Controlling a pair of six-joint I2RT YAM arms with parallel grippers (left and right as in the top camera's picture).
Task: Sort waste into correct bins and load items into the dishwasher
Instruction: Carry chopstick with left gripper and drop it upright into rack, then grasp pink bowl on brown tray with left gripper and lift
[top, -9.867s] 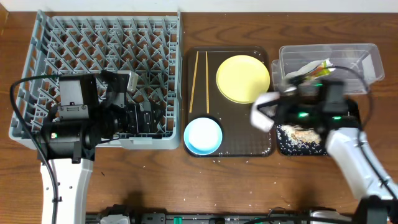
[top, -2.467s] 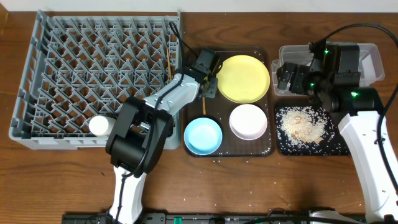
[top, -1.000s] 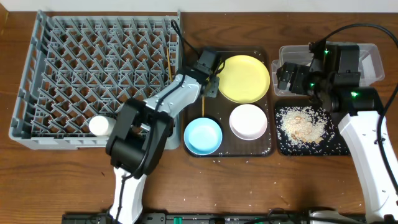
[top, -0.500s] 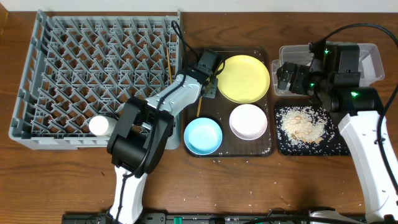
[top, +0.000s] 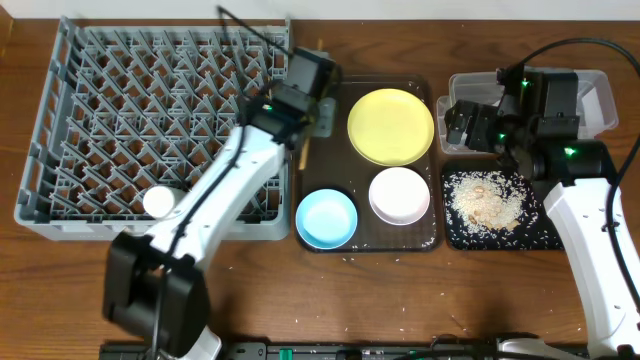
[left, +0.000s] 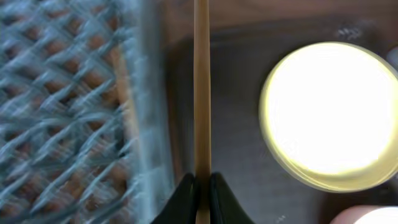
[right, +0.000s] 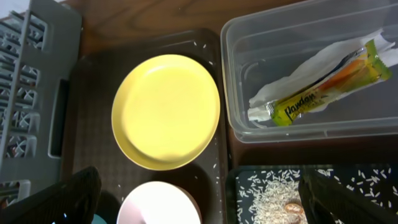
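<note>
At upper centre of the overhead frame, the left end effector (top: 308, 98) is seen clamped on a thin wooden chopstick (left: 201, 93), which is held over the seam between the grey dish rack (top: 150, 100) and the brown serving tray (top: 425, 238). From the left wrist the stick is shown running straight up the frame from the pinched fingers (left: 184, 198), with the rack blurred at left and the yellow plate (left: 329, 115) at right. The plate is seen resting at the top of the brown tray, with the light blue bowl (top: 327, 218) and white bowl (top: 399, 195) side by side below it. A small white cup (top: 158, 202) is lodged midway along the rack's lower edge. At upper right, the right end effector (top: 466, 124) is held with its fingers spread wide and nothing between them (both tips frame the wrist view's lower corners). The green-and-yellow wrapper (right: 323, 90) is shown lying on white paper inside the clear tub (top: 592, 92); rice scraps (top: 485, 200) are piled in the black tray (top: 538, 236), with stray grains scattered on the brown tray.
</note>
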